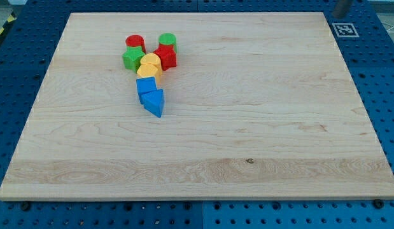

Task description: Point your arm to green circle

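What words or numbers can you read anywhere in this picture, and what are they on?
No words or numbers can be read here.
The only sign is a black-and-white square marker at the wooden board's top right corner: a pattern, not letters.
The coloured blocks carry no writing.
My tip shows at the top right edge.
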Controlling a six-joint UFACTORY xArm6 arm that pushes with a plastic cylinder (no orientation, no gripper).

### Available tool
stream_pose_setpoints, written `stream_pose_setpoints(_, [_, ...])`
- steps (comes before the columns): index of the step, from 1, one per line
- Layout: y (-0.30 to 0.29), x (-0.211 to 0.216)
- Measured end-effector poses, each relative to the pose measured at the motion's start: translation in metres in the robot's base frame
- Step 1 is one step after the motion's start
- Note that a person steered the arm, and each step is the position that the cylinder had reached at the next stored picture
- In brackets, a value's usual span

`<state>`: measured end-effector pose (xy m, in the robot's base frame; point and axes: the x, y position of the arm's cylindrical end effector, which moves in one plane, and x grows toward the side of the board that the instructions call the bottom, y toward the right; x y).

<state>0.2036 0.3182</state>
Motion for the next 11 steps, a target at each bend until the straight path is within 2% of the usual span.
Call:
stream_pose_setpoints(3, [-0.132, -0.002])
stream_pose_setpoints(5, [-0.264, 0.007])
stream_pose_setpoints(8, [-0.371, 0.04])
stream_pose_setpoints(11, [-0.429, 0.074])
